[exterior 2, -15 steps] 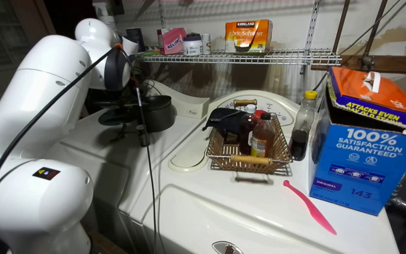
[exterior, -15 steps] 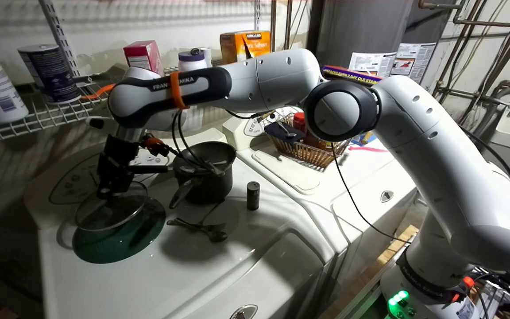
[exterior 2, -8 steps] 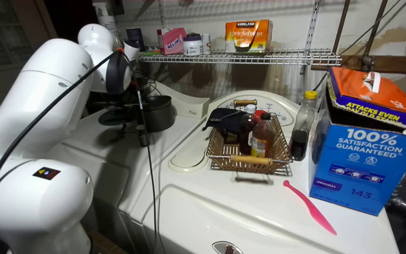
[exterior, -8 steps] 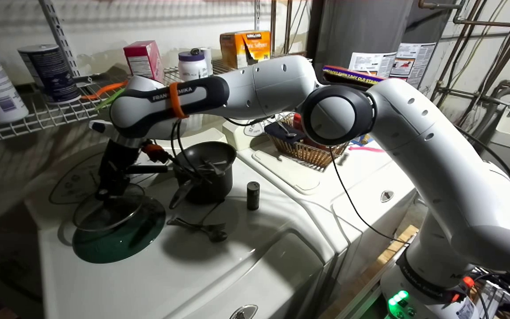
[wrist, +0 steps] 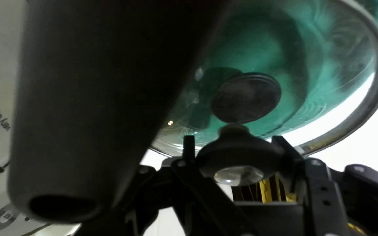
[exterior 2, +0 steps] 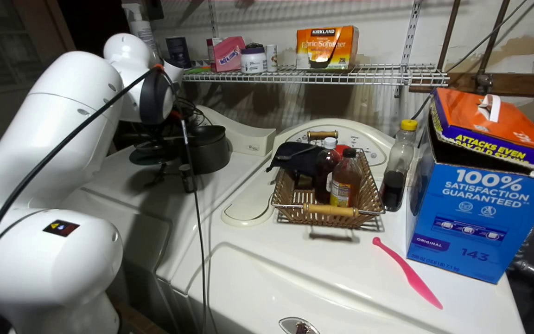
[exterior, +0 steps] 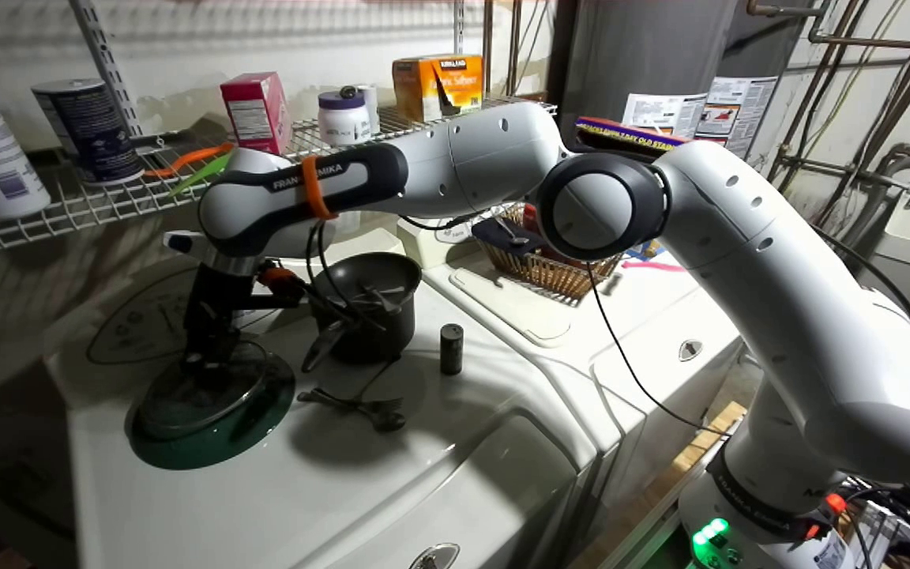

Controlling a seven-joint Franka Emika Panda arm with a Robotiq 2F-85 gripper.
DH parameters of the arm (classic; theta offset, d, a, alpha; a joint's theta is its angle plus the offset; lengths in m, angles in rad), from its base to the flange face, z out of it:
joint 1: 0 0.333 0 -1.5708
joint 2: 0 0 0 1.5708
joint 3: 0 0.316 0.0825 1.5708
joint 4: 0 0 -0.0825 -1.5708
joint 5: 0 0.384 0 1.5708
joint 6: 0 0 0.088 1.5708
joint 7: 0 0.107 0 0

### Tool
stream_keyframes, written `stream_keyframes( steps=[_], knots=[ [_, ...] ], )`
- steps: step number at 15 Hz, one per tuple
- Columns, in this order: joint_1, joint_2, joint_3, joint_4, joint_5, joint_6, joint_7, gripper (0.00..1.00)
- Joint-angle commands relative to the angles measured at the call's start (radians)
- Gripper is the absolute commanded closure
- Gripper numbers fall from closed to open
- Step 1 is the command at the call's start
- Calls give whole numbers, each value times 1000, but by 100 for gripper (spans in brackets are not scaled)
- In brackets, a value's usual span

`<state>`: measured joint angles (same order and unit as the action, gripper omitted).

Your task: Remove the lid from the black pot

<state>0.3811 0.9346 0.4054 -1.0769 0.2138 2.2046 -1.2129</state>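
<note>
In an exterior view, the lid [exterior: 198, 399] is seen well apart from the black pot [exterior: 382, 336], which is left uncovered on the white laundry machine. Compared with half a second ago, the lid is seen lower, brought down over the dark green disc [exterior: 214, 452], and the gripper [exterior: 208, 363] is lowered along with it. More of the lid is now framed by the disc; whether its rim touches all the way round cannot be told. By this, the removal itself can be judged achieved, and the step in hand is taken to be the setting down.

In an exterior view, the gripper is largely hidden by the robot arm [exterior 2: 70, 79], which is seen only slightly lower than half a second ago. The pot is shown without the lid here too; the lid itself cannot be made out surely in the dark.

In the wrist view, the lid's knob [wrist: 238, 155] is held between the fingers [wrist: 189, 147], which stand well apart against it on both sides. The disc is seen through the lid. A long dark handle [wrist: 110, 98], judged to be the pot's, is seen in the foreground to one side. Before release, a level, steady rest on the disc is called for; if the knob is let go too soon, the lid could be tipped, and the handle could be struck as the gripper is raised.
</note>
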Motion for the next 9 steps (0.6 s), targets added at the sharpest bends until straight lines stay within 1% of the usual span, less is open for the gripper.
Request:
stream_keyframes(
  steps=[1,4,5,6,7,9],
  knots=[
    [-12,-22,4,-17,-2,-46,-14,66],
    [-16,-15,8,-9,0,-69,-30,66],
    [-15,-14,6,-8,-1,-72,-32,52],
    [-17,-11,10,-6,2,-74,-42,16],
    [-17,-10,10,-6,3,-78,-42,14],
    [-18,-15,9,-8,2,-82,-39,2]
  ],
)
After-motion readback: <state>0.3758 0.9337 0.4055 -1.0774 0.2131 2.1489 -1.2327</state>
